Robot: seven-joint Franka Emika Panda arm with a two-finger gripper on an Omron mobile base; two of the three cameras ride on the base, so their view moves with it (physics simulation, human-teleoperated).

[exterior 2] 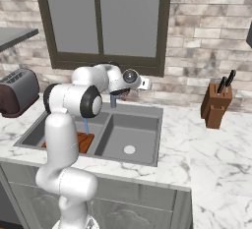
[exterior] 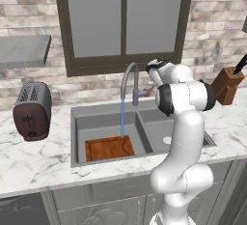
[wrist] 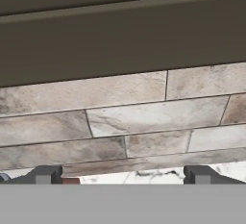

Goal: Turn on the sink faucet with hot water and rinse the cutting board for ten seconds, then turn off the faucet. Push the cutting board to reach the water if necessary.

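Note:
The sink faucet (exterior: 129, 80) arches over the left basin of the sink (exterior: 73, 122). The water (exterior: 122, 118) falls from it in a thin blue stream. The stream lands at the back edge of the cutting board (exterior: 110, 147), which lies flat on the basin floor. In the right base view the water (exterior 2: 86, 125) and the cutting board (exterior 2: 85, 142) peek out behind my arm. My gripper (wrist: 122, 176) is open and empty, facing the brick wall just right of the faucet. The lever's reddish tip (wrist: 70, 180) lies beside my left fingertip (wrist: 48, 174).
A dark toaster (exterior: 32, 110) stands on the marble counter left of the sink. A brown knife block (exterior 2: 216, 104) stands at the right. The window sill (exterior: 120, 62) runs just above my hand. The right basin (exterior 2: 129, 137) holds only its drain.

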